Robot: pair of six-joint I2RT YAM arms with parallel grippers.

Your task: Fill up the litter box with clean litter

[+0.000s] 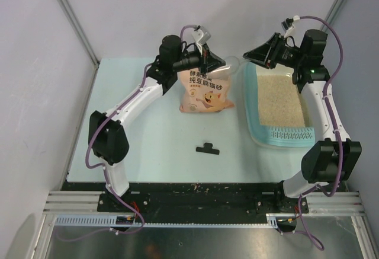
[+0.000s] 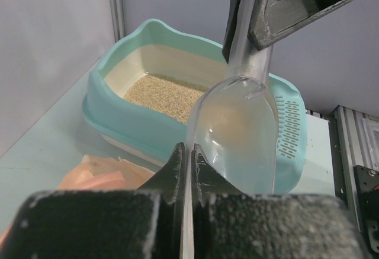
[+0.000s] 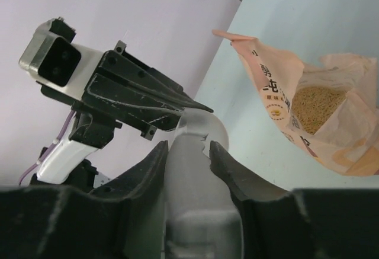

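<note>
The teal litter box (image 1: 251,102) lies at the right of the table, with beige clean litter (image 1: 278,99) across its floor. It also shows in the left wrist view (image 2: 100,93), with the litter (image 2: 163,93) inside. A clear plastic scoop (image 1: 230,64) hangs in the air between the peach-pink bag (image 1: 204,96) and the box. My left gripper (image 1: 214,63) is shut on the scoop bowl's thin rim (image 2: 237,128). My right gripper (image 1: 247,56) is closing on the scoop's handle (image 3: 189,170). The bag (image 3: 278,93) stands open with litter (image 3: 317,105) inside.
A small black clip (image 1: 207,148) lies on the table in front of the bag. The box's perforated ledge (image 1: 290,133) is at its near end. Grey walls close in the left, back and right sides.
</note>
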